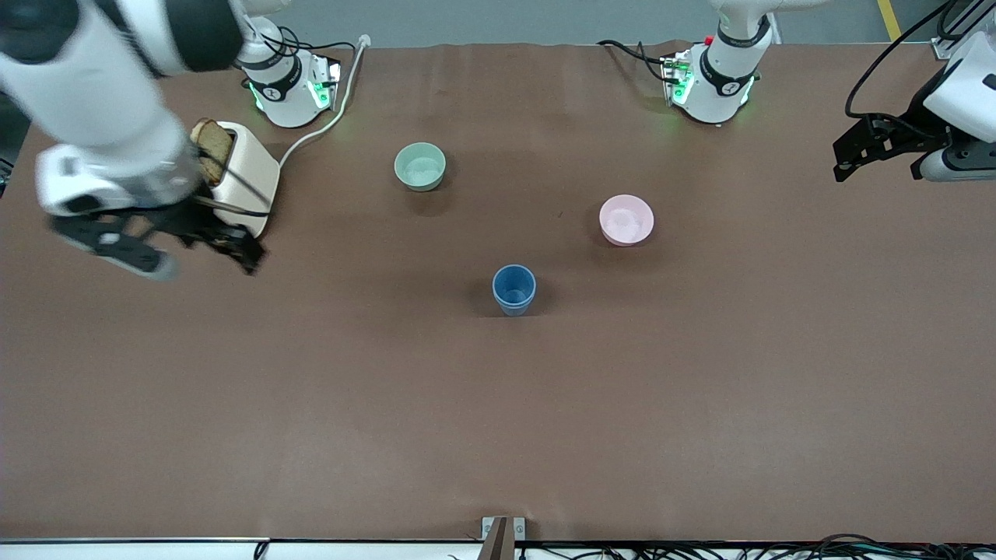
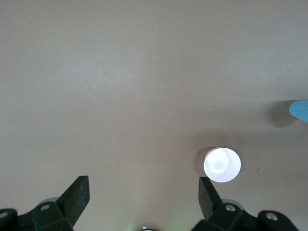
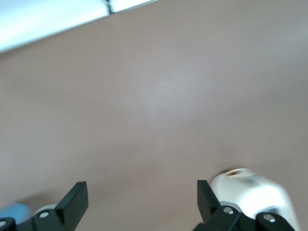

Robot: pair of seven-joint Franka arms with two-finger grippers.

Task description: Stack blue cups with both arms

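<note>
The blue cups (image 1: 513,289) stand upright near the table's middle, one nested in the other as a single stack. An edge of them shows in the left wrist view (image 2: 299,110) and in the right wrist view (image 3: 14,211). My right gripper (image 1: 237,247) is open and empty, in the air beside the toaster at the right arm's end of the table; its view shows wide-apart fingers (image 3: 74,199). My left gripper (image 1: 846,159) is open and empty, up over the left arm's end of the table; its fingers (image 2: 77,195) are wide apart.
A cream toaster (image 1: 245,175) with a slice of toast stands near the right arm's base and shows in the right wrist view (image 3: 250,190). A pale green bowl (image 1: 420,166) and a pink bowl (image 1: 626,219) sit farther from the front camera than the cups. The pink bowl also shows in the left wrist view (image 2: 222,164).
</note>
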